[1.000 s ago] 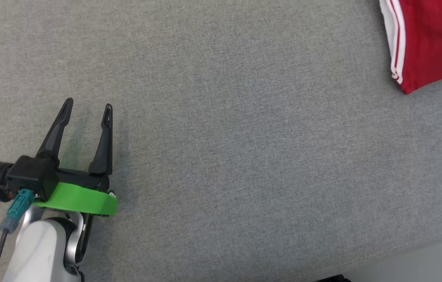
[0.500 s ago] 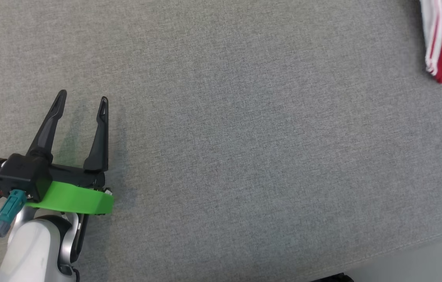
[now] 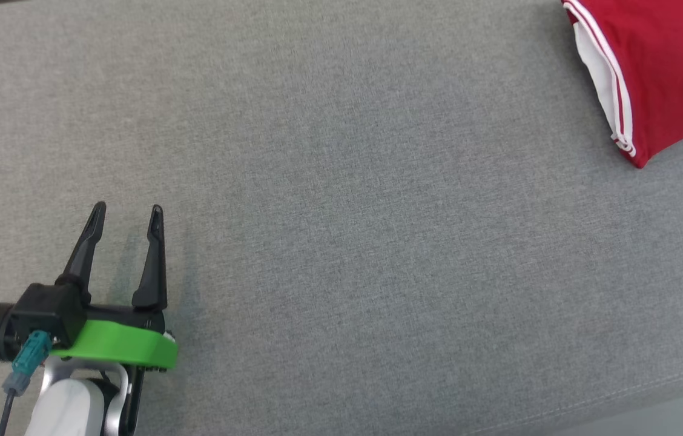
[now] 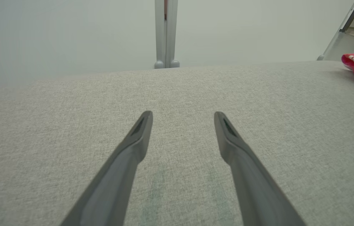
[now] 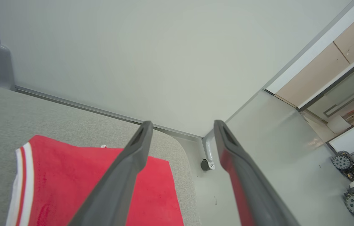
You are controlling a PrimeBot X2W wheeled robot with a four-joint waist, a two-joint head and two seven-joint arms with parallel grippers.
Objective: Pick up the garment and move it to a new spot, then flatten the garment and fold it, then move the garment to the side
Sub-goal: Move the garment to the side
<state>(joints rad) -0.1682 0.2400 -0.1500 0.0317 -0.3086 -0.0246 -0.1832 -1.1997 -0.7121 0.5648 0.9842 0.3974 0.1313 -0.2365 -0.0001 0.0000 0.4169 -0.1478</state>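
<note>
Little left to do, seemingly: red garment (image 3: 662,66) lying folded at the right edge of the grey surface (image 3: 341,181), left jaws and right jaws both spread, holding nothing.

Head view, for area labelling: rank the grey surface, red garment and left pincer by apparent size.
1. grey surface
2. red garment, though cropped by the frame
3. left pincer, nearer the camera

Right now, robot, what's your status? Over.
Left gripper open, empty, over grey cushion. Right gripper open, above red garment. Garment lies near cushion's right end. Nothing seen in the way.
</note>
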